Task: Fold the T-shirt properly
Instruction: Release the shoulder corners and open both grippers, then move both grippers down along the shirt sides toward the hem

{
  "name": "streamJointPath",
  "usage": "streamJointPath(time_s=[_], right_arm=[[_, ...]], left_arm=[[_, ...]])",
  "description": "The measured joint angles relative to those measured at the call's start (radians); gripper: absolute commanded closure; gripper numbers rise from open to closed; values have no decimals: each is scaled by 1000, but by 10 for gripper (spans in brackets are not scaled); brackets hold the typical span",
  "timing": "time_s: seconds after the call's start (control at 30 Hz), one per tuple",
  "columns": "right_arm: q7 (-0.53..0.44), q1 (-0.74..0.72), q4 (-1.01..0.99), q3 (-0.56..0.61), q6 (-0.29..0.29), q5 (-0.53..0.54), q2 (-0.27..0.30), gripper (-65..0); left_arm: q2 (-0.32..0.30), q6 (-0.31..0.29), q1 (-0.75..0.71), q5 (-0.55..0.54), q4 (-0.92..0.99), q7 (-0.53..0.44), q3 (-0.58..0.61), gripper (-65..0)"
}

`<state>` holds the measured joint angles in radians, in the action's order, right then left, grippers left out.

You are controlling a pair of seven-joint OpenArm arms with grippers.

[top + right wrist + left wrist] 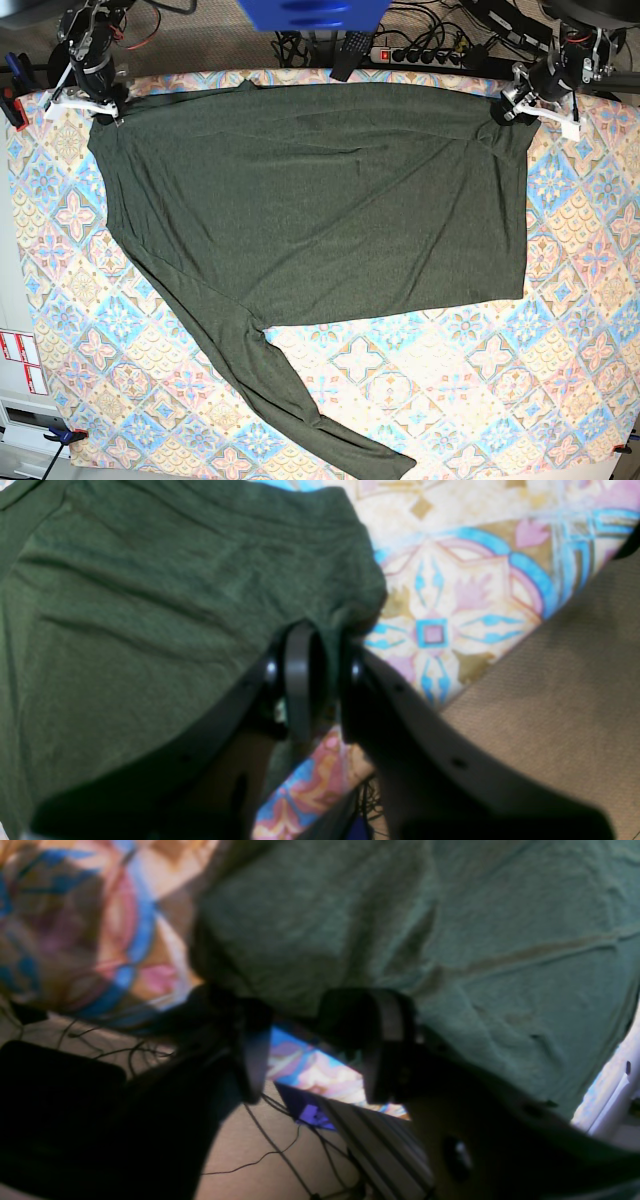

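The dark olive T-shirt (320,200) lies spread flat on the patterned table (560,350), and one long sleeve (300,400) runs down toward the front edge. At the shirt's far right corner my left gripper (507,110) is open. In the left wrist view its gap (320,1040) shows part of the shirt between the fingers, with the tablecloth past the shirt's edge (500,940). My right gripper (105,108) is at the far left corner. In the right wrist view its fingers (327,645) stand close together with a fold of the shirt (150,605) pinched between them.
A power strip (420,52) and cables lie beyond the table's far edge, under a blue object (310,12). Clamps sit at the table's left corners (12,100). Brown carpet (560,705) lies past the table edge beside my right gripper.
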<state>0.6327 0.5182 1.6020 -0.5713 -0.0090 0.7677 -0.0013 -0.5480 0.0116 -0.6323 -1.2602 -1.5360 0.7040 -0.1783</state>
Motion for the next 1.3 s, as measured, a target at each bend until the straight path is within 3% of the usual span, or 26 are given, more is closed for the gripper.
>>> streamJointPath(time_s=[0.2, 0.5, 0.7, 0.97, 1.3], right_arm=[[6, -2, 1, -17, 4, 1, -2, -103], [0, -2, 3, -42, -3, 0, -1, -103], [0, -2, 3, -43, -3, 0, -1, -114], [63, 0, 5, -42, -3, 0, -2, -228], [61, -5, 6, -143, -4, -1, -6, -228]], left_arm=[[-25, 0, -47, 0, -107, 5, -3, -391], [-78, 4, -40, 4, -187, -3, -97, -390], [-67, 0, 39, 3, -185, 66, -101, -388], [-38, 3, 73, 4, -184, 94, -100, -390], [-16, 7, 163, 109, -182, 92, -103, -390]])
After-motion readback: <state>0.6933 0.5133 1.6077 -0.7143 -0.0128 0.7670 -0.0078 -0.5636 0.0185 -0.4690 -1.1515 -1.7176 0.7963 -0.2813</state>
